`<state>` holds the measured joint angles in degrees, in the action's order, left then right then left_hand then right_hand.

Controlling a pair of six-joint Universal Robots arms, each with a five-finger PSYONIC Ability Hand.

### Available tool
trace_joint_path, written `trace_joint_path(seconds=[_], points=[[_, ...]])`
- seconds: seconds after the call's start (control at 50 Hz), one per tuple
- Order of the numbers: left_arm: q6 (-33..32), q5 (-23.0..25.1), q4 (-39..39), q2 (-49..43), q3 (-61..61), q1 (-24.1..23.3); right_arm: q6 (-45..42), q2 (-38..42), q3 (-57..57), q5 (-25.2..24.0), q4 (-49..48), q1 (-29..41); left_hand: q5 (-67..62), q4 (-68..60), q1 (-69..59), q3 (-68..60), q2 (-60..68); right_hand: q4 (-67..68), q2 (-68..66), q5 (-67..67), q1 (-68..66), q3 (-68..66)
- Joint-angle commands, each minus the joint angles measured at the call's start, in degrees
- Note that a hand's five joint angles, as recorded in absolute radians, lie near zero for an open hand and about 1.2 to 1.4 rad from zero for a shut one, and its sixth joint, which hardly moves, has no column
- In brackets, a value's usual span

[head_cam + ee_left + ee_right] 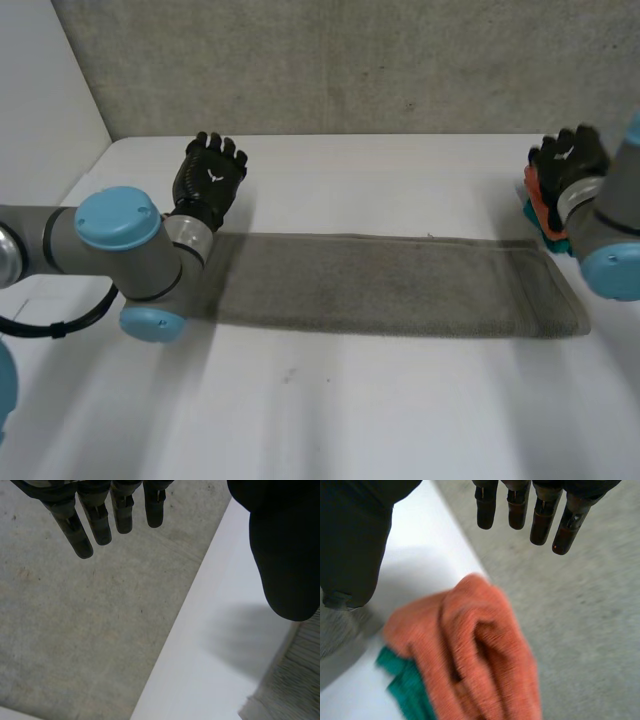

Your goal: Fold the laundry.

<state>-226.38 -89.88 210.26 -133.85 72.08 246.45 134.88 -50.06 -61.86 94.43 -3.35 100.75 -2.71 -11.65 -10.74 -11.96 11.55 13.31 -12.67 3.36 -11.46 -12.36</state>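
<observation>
grey towel | orange cloth | green cloth | white table

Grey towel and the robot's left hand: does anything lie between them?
Nothing does. In the left wrist view a bare stretch of white table lies between the left hand, fingers straight, and the end of the grey towel.

a white counter takes up the middle and lower frame in the head view. a rough grey concrete wall runs across the top behind it, and a plain white panel stands in the upper left, along the counter's edge.
</observation>
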Motion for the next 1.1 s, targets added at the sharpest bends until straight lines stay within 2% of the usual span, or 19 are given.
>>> trace_joint_path(seconds=[0.02,0.12,0.18,0.2,0.26,0.32,0.42,0.52,0.54,0.56,0.58,0.72,0.82,0.94,1.0,1.06,1.08,1.1], points=[[0.5,-2.8,-0.5,8.2,10.3,0.1,6.2,-17.3,-13.2,-7.1,0.2,-2.7,2.7,1.7,0.7,2.0,-1.6,-3.3,2.7,-3.4,1.5,2.4],[2.8,-2.5,-0.5,13.7,17.5,0.1,6.4,-24.0,-24.1,-14.9,9.9,-8.8,2.7,1.7,0.7,2.0,-1.6,-3.3,2.7,-3.4,1.5,2.4],[7.5,-2.4,-0.4,17.2,22.0,0.0,6.4,-25.3,-29.6,-18.9,15.5,-11.5,2.7,1.7,0.7,2.0,-1.6,-2.9,2.3,-3.0,1.1,2.0],[8.8,-2.4,-0.4,17.6,22.6,-0.1,6.4,-25.3,-32.2,-20.1,16.3,-12.8,2.7,1.7,0.7,2.0,-1.6,0.9,-1.6,0.9,-2.8,-1.9],[12.5,-2.3,-0.4,18.3,24.0,-0.4,6.4,-25.3,-36.1,-22.7,14.1,-14.8,2.7,1.7,0.7,2.0,-1.6,7.4,-8.0,7.3,-9.2,-8.3],[14.7,-2.2,-0.4,18.2,24.2,-0.5,6.4,-25.3,-41.0,-25.2,6.7,-15.9,2.7,1.7,0.7,2.0,-1.6,12.2,-12.9,12.2,-14.1,-13.2],[15.1,-2.2,-0.4,17.7,24.2,-0.4,6.5,-21.2,-43.5,-25.7,-1.6,-16.6,2.7,1.7,0.7,2.0,-1.6,20.3,-20.9,20.2,-22.1,-21.2],[15.1,-2.2,-0.4,17.6,24.2,-0.4,6.1,-17.2,-42.8,-25.8,-3.2,-16.6,2.7,1.7,0.7,2.0,-1.6,23.8,-24.5,23.8,-25.7,-24.8],[15.1,-2.2,-0.4,17.5,24.2,-0.4,5.9,-16.7,-42.8,-25.6,-3.7,-16.6,2.7,1.7,0.7,2.0,-1.6,28.7,-29.3,28.6,-30.5,-29.6],[15.1,-2.2,-0.4,17.5,24.2,-0.4,5.9,-16.2,-42.6,-25.5,-4.4,-16.6,2.7,1.7,0.7,2.0,-1.6,54.0,-54.7,54.0,-55.9,-55.0],[15.1,-2.2,-0.4,17.5,24.3,-0.4,6.1,-16.1,-42.5,-25.5,-4.8,-16.7,2.7,1.7,0.7,2.0,-1.6,66.6,-67.2,66.5,-68.4,-67.5],[15.2,-2.2,-0.4,17.5,24.5,-0.4,5.8,-16.5,-42.4,-24.1,-7.5,-18.1,2.7,1.7,0.7,2.0,-1.6,66.7,-67.3,66.6,-68.5,-67.6],[15.1,-2.3,-0.4,17.7,24.5,-0.1,5.5,-17.1,-42.9,-24.4,-7.6,-23.5,2.7,1.7,0.7,2.0,-1.6,66.7,-67.3,66.6,-68.5,-67.6],[15.2,-2.3,-0.5,18.4,24.5,0.2,-0.7,-19.3,-41.9,-24.9,-6.7,-32.4,2.7,1.7,0.7,2.0,-1.6,66.7,-67.3,66.6,-68.5,-67.6],[15.3,-2.4,-0.5,18.4,24.5,0.2,-4.4,-19.9,-41.4,-24.9,-5.6,-35.2,2.7,1.7,0.7,2.0,-1.6,66.7,-67.3,66.6,-68.5,-67.6],[15.3,-2.4,-0.5,18.7,24.6,0.2,-5.2,-20.3,-41.4,-25.1,-4.2,-35.1,2.7,1.7,0.7,2.0,-1.6,66.7,-67.3,66.6,-68.5,-67.6],[15.3,-2.4,-0.5,18.7,24.6,0.2,-4.7,-21.2,-41.8,-26.1,-2.9,-34.0,2.7,1.7,0.7,2.0,-1.6,40.3,-40.9,40.2,-42.1,-41.2],[15.3,-2.4,-0.5,18.7,24.6,0.1,-4.1,-21.7,-42.2,-26.8,-2.7,-32.9,2.7,1.7,0.7,2.0,-1.6,27.2,-27.8,27.1,-29.0,-28.1]])
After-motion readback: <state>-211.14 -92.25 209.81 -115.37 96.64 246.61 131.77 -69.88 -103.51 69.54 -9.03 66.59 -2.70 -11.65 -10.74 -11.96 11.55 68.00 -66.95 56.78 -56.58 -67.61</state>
